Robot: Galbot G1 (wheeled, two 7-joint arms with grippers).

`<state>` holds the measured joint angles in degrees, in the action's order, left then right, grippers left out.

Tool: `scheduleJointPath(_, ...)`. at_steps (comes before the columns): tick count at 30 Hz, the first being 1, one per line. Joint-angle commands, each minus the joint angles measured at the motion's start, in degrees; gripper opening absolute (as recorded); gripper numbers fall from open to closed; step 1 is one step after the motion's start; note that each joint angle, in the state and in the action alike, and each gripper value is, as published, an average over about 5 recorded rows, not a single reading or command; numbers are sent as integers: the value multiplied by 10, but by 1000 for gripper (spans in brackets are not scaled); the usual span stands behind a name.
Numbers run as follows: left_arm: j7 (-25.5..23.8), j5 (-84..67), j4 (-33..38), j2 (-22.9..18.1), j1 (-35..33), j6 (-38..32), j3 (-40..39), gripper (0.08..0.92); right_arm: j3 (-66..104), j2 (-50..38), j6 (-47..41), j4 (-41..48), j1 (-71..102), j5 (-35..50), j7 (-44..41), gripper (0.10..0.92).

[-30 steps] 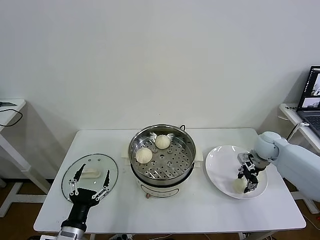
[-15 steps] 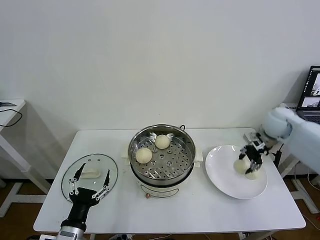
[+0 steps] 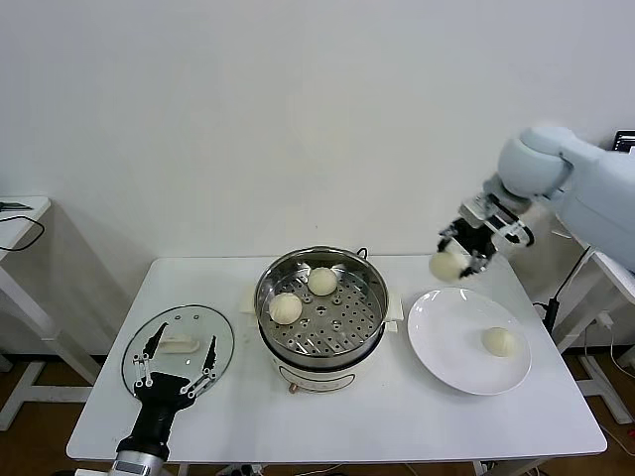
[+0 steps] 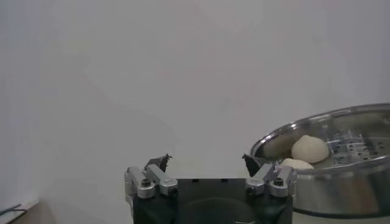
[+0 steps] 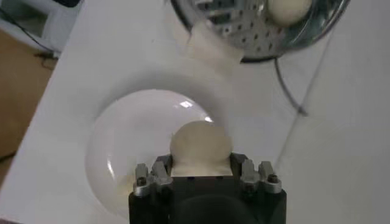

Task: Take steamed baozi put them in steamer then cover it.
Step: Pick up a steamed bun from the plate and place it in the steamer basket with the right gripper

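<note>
My right gripper (image 3: 458, 253) is shut on a cream-white baozi (image 3: 445, 265) and holds it in the air above the table between the steamer and the plate; in the right wrist view the baozi (image 5: 200, 144) fills the jaws. The shiny steel steamer (image 3: 321, 302) stands mid-table with two baozi (image 3: 286, 308) (image 3: 321, 281) on its perforated tray. A last baozi (image 3: 499, 341) lies on the white plate (image 3: 442, 337). The glass cover (image 3: 179, 350) lies flat at the left. My left gripper (image 3: 177, 372) is open, parked over the cover's near edge.
The steamer's white base has side handles (image 3: 394, 308). The right wrist view shows the plate (image 5: 122, 146) below and the steamer rim (image 5: 256, 36). A side table (image 3: 20, 213) stands at the far left.
My right gripper lifted one baozi off the plate and carried it up and left toward the steamer. One baozi stays on the plate. The left arm has not moved.
</note>
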<state>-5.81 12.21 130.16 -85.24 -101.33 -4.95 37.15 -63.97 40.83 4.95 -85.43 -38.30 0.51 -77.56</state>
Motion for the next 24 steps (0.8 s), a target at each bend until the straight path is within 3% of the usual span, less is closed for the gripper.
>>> scheduleJointPath(1,0,0,2,0,0,0,2,823,-64,99,134,-28,-89,-2,28,628)
scheduleJointPath(12,-1,-2,6,0,4,2,6,823,-98,196,246,-12,-76,-59,101,628)
scheduleJointPath(24,-3,-8,-5,2,9,0,16,823,-108,237,282,-4,-25,-89,120,628)
